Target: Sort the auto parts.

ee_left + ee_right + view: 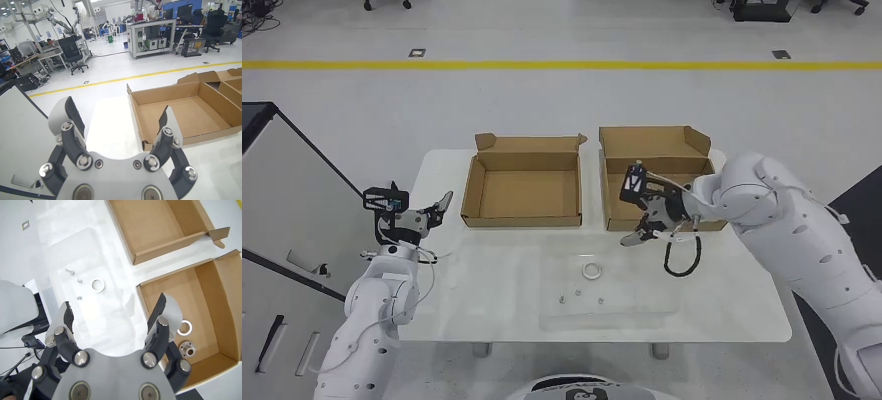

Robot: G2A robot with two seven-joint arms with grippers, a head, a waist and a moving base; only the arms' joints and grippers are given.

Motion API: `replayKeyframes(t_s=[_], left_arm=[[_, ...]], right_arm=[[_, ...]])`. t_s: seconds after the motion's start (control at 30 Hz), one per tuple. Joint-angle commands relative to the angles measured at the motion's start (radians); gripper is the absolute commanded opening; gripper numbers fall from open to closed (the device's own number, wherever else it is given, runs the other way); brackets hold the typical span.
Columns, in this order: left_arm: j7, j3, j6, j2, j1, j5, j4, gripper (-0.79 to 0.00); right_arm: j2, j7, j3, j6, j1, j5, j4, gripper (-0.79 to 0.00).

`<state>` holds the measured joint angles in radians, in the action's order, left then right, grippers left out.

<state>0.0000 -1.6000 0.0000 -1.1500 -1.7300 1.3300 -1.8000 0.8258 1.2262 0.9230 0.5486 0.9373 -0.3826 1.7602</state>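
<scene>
The left gripper hangs at the left edge of the table, its jaws spread wide, just beside the left cardboard box. In front of the boxes, a clear tray holds a metal ring and three small bolts. The right gripper, also spread open, hangs over the near left corner of the right box, where a washer and a flanged hub lie.

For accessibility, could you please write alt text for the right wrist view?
Open right gripper above a white table with a silver ring and three screws, beside a brown cardboard box holding a flat metal washer and flanged metal hub.
</scene>
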Motion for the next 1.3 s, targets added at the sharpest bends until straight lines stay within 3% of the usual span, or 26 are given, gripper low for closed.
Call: replayKeyframes(t_s=[0.0,0.3,0.43,0.67,1.07,1.27], left_arm=[[0.0,0.0,0.0,0.0,0.0,0.0,0.0,0.0],[0.0,0.0,0.0,0.0,0.0,0.0,0.0,0.0],[0.0,0.0,0.0,0.0,0.0,0.0,0.0,0.0],[0.0,0.0,0.0,0.0,0.0,0.0,0.0,0.0],[0.0,0.0,0.0,0.0,0.0,0.0,0.0,0.0],[0.0,0.0,0.0,0.0,0.0,0.0,0.0,0.0]], right_arm=[[0.0,0.043,-0.019,-0.076,0.014,-0.024,0.089,0.0],[0.013,0.118,-0.093,-0.401,0.053,-0.111,0.245,0.0],[0.021,0.113,-0.118,-0.54,0.071,-0.155,0.249,0.0],[0.038,0.07,-0.154,-0.686,0.103,-0.15,0.196,0.0],[0.044,0.068,-0.164,-0.693,0.1,-0.14,0.19,0.0],[0.073,0.073,-0.255,-0.669,0.073,-0.21,0.144,0.0]])
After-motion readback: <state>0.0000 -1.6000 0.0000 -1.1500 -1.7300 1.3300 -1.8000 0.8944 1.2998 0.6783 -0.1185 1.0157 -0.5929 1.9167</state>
